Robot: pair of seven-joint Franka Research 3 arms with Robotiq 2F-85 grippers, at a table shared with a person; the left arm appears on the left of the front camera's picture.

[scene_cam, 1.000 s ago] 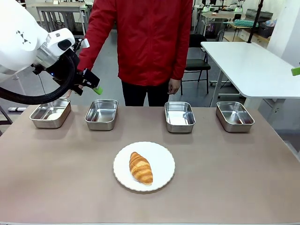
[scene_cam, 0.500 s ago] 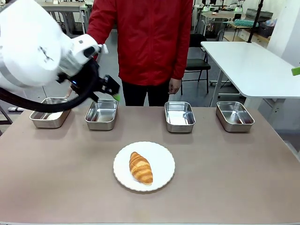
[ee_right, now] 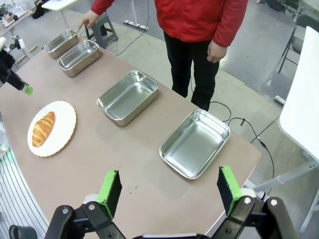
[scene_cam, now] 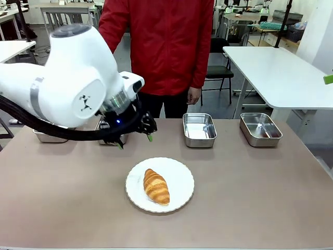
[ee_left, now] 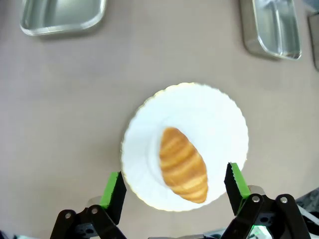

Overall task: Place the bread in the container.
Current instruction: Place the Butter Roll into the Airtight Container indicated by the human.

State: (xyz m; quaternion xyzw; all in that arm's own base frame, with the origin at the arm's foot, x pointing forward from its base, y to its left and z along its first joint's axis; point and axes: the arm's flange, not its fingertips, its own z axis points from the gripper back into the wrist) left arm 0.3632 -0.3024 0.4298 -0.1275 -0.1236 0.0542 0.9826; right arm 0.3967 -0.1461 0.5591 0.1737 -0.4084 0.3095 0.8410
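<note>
Front view: left gripper (scene_cam: pixel 135 140) hangs over the table (scene_cam: pixel 260 198), just behind the plate (scene_cam: pixel 180 176). The bread (scene_cam: pixel 156 186) lies on that plate, not in any pan.

Left wrist view: I'm looking straight down at the croissant, which sits in line between the pads. Jaws are spread wide and grip nothing.

Right wrist view: right gripper (ee_right: pixel 168 188) is also spread apart and empty, high over the table's end. Four steel pans run in a row, and the person's hand (ee_right: pixel 89 20) is by the farthest pan (ee_right: pixel 62 42).

A lab-like workroom: white worktables (scene_cam: pixel 281 73), a black chair (scene_cam: pixel 218 73), cables (ee_right: pixel 238 120) on the bare floor (ee_right: pixel 249 84).
</note>
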